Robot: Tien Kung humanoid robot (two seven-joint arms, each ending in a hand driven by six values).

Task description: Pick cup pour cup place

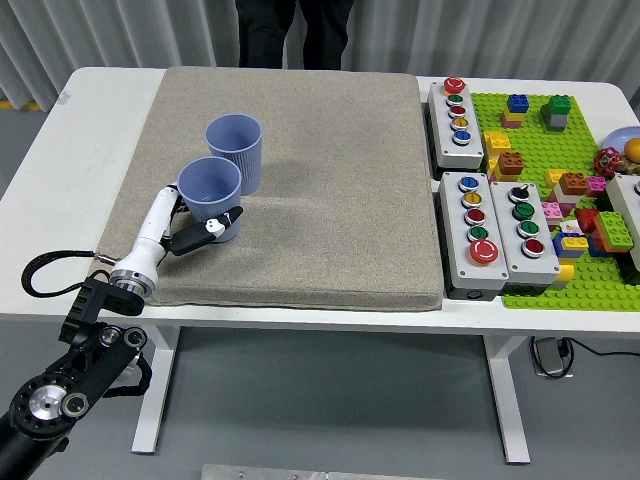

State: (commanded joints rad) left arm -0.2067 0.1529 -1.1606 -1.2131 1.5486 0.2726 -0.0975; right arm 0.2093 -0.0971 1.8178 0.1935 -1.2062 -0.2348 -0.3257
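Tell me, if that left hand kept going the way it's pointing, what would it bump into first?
The left hand already wraps the near blue cup. Pushed farther, it would probably meet the second blue cup just behind, though depth is unclear.

We see two light-blue ribbed cups, both upright and open-topped, on the mat's left half. Near cup (210, 196) sits in the hand's grasp; far cup (235, 148) stands just behind it, edges overlapping.
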